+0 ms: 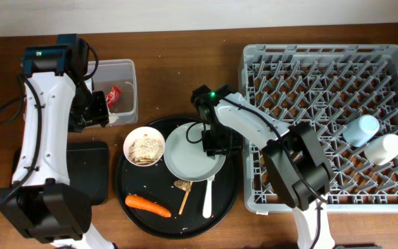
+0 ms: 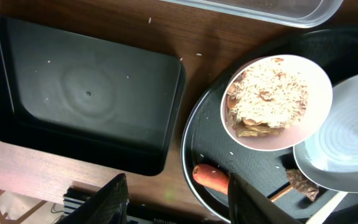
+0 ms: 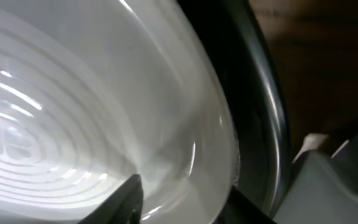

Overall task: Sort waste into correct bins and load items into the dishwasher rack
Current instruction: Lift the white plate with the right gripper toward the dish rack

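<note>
The pale plate [image 1: 188, 159] lies on the round black tray [image 1: 133, 190], and my right gripper [image 1: 213, 144] is closing on its right rim. Close up, the plate [image 3: 73, 106] is in the gap between the jaws of the right gripper [image 3: 185, 208], one finger inside the rim and one outside. A white bowl [image 1: 144, 146] of beige scraps sits left of it. A carrot [image 1: 147, 205], brown lump [image 1: 182, 185], wooden stick [image 1: 185, 200] and white utensil [image 1: 208, 197] lie in front. My left gripper [image 1: 97, 111] hangs open and empty beside the clear tub [image 1: 131, 90], which holds the red wrapper [image 1: 113, 95].
The grey dishwasher rack [image 1: 323, 62] fills the right side, with a light-blue cup [image 1: 361, 129] and a white cup [image 1: 384, 149] in it. The shallow black tray [image 1: 88, 169] lies left of the round tray; it [image 2: 86, 93] shows empty under the left gripper [image 2: 176, 208].
</note>
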### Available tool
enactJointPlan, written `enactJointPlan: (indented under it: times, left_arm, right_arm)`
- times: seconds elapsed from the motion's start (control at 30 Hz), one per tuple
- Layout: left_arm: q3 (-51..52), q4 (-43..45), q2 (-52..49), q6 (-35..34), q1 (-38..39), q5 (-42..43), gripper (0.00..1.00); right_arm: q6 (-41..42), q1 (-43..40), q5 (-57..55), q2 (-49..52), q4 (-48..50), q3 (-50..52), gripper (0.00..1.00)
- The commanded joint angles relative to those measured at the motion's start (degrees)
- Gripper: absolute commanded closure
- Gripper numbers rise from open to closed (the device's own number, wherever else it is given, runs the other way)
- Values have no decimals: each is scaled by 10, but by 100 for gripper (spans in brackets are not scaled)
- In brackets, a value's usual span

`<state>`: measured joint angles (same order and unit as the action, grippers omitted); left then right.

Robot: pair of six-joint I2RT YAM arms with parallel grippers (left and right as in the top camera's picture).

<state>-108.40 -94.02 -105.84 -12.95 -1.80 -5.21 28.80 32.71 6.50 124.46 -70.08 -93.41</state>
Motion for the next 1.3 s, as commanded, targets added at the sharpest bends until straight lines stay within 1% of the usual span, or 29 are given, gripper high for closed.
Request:
enactJointPlan:
  times: [0.0, 0.1, 0.13, 0.27, 0.33, 0.6, 0.73, 0.9, 1.07, 1.13, 1.27]
  left_arm:
    - [-3, 0, 10, -5, -1, -6, 49]
    - [-3, 1, 10, -5, -1, -6, 49]
    - [-3, 1, 10, -5, -1, -6, 49]
    - [-3, 1, 10, -5, -1, -6, 49]
    - [-3, 1, 10, -5, -1, -6, 49]
    - [-3, 1, 10, -5, -1, -6, 49]
    - [-3, 3, 10, -5, -1, -6, 49]
    - [-3, 3, 10, -5, -1, -6, 48]
    - [-3, 5, 10, -5, -1, -6, 48]
    - [-3, 5, 10, -5, -1, -6, 48]
    - [-3, 5, 10, -5, -1, -6, 48]
  right_arm:
    - [12, 2, 1, -3, 11, 4, 69]
    - [33, 2, -19, -3, 11, 4, 76]
    - [33, 2, -22, -3, 12, 4, 80]
    - [33, 2, -27, -3, 16, 4, 89]
    - [33, 2, -27, -3, 22, 4, 96]
    - [32, 2, -40, -6, 33, -4, 96]
    - [32, -2, -75, -20, 11, -37, 96]
    - [26, -29, -77, -52, -12, -85, 96]
    - [-28, -66, -80, -93, -39, -136, 96]
    - [-35, -79, -91, -110, -54, -156, 96]
    - [-84, -111, -118, -160, -86, -216, 96]
